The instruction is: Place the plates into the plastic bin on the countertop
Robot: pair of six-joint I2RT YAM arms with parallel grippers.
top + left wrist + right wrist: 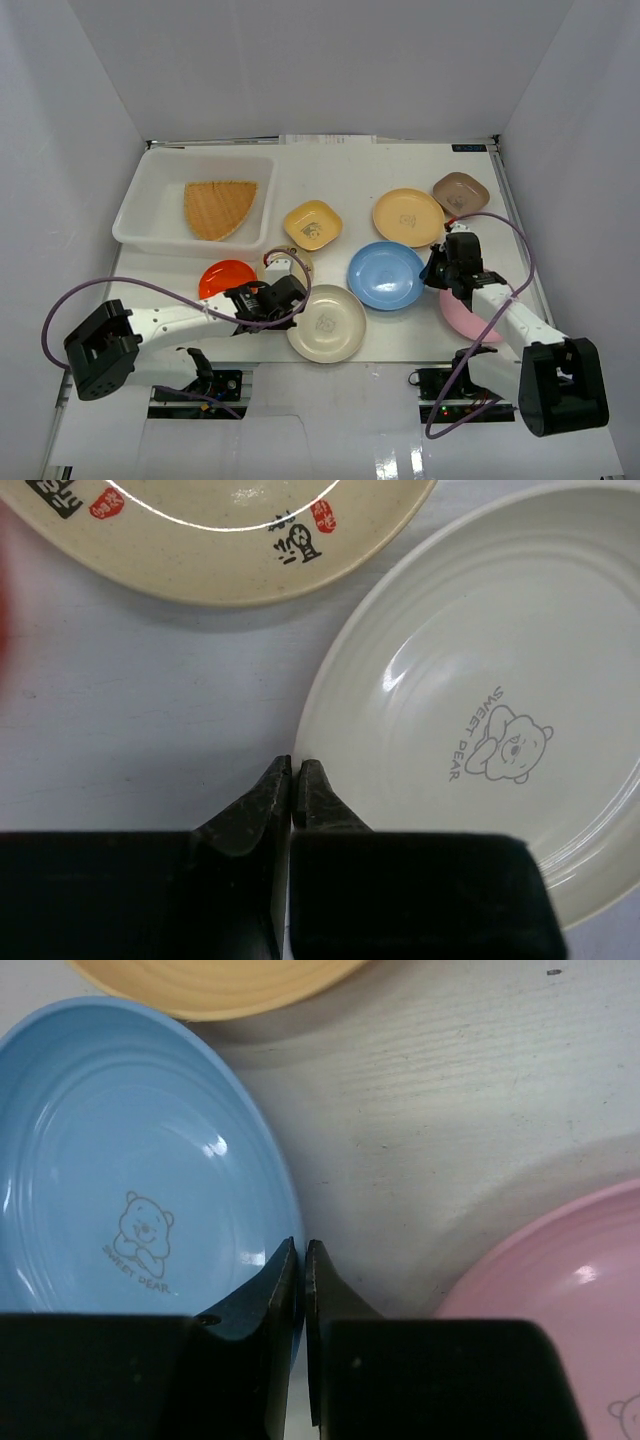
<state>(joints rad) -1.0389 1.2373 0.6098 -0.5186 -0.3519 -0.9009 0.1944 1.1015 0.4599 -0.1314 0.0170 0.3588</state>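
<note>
White countertop (400, 328), fan-shaped plate (217, 208) in plastic bin (135, 226), both jaws closed.

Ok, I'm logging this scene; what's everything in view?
countertop: 1, white, under everything
plastic bin: 1, white, far left
fan-shaped plate: 1, tan, in bin
yellow square plate: 1, centre
brown square plate: 1, far right
yellow-orange plate: 1, beside brown one
blue plate: 1, centre
cream plate: 1, near edge
stamped plate: 1, cream, by left gripper
red-orange plate: 1, near left
pink plate: 1, partly under right arm
left gripper: black, shut, by cream plate
right gripper: black, shut, by blue plate
</note>
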